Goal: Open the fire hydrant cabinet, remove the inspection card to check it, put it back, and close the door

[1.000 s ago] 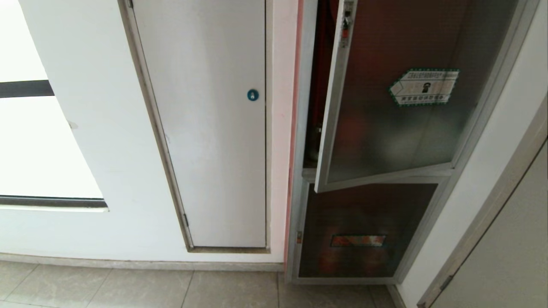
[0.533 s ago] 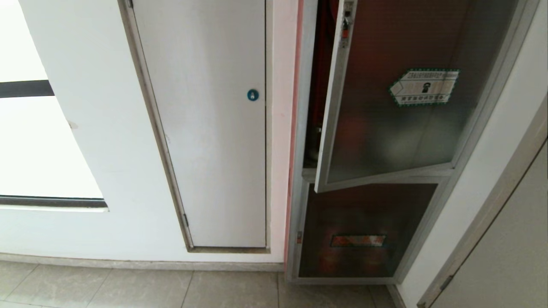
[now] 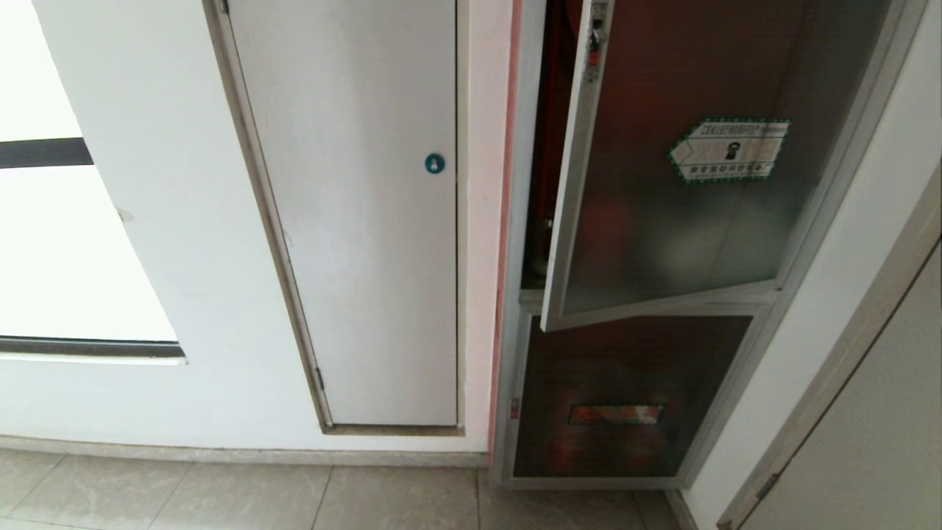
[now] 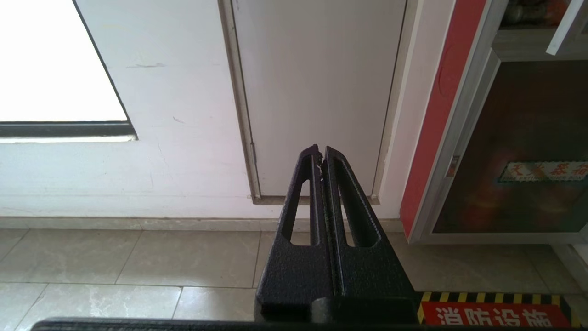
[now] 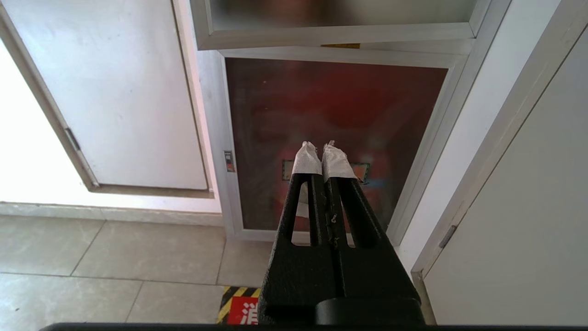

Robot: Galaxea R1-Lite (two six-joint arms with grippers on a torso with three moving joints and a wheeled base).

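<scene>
Facing the fire hydrant cabinet (image 3: pixel 647 397) at the right of the wall, I find its door (image 3: pixel 662 213) ajar, so I judge opening is the step in hand. My left gripper (image 4: pixel 320 154) and right gripper (image 5: pixel 320 149) are both closed and empty, low and well apart from it. Next I must swing the door wide; the inspection card is not visible.
</scene>
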